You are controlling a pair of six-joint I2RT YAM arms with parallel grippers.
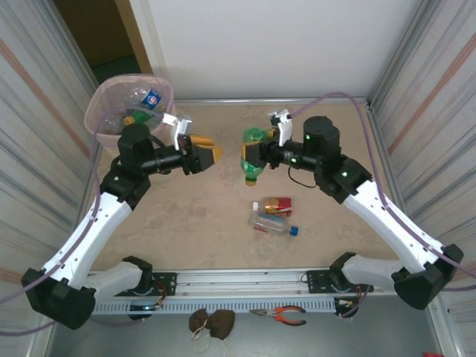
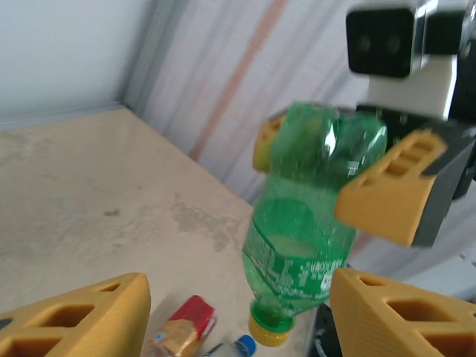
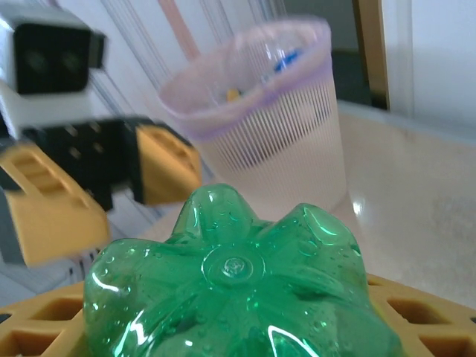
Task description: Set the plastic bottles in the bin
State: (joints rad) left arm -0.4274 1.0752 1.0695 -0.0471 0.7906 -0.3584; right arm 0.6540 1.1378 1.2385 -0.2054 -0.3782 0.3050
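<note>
Near rail: closest to me lie two brown lumps [image 1: 212, 321] tied with string, I can't tell what they are. To their right is a pair of pliers [image 1: 281, 316] with orange handles. Both sit off the work surface, out of the arms' way.
Far-left corner: the bin [image 1: 93, 111] is pink and lined, with several bottles [image 1: 149, 97] already lying inside. It stands on the left arm's side, well apart from the right arm.
Left arm: the left gripper [image 1: 210, 151] hovers just right of the bin and is turned toward the other arm. Its jaws are spread wide with nothing between them, and I'd say it is posed to receive.
Mid-air: the green bottle [image 1: 253, 160] hangs over the middle of the table [image 1: 186, 216], cap down and base up. It is near the left gripper's tips but not touching them.
Right arm: the right gripper [image 1: 255, 151] is clamped on the green bottle near its base and holds it out leftward, likely because the bin is beyond its easy reach.
Table, right of centre: a red-labelled bottle [image 1: 277, 206] and a clear bottle [image 1: 271, 222] with a blue cap lie on their sides, side by side. Neither has been picked up yet.
Next, as I judge: the left jaws should close round the green body before the right ones let go, else it drops.
</note>
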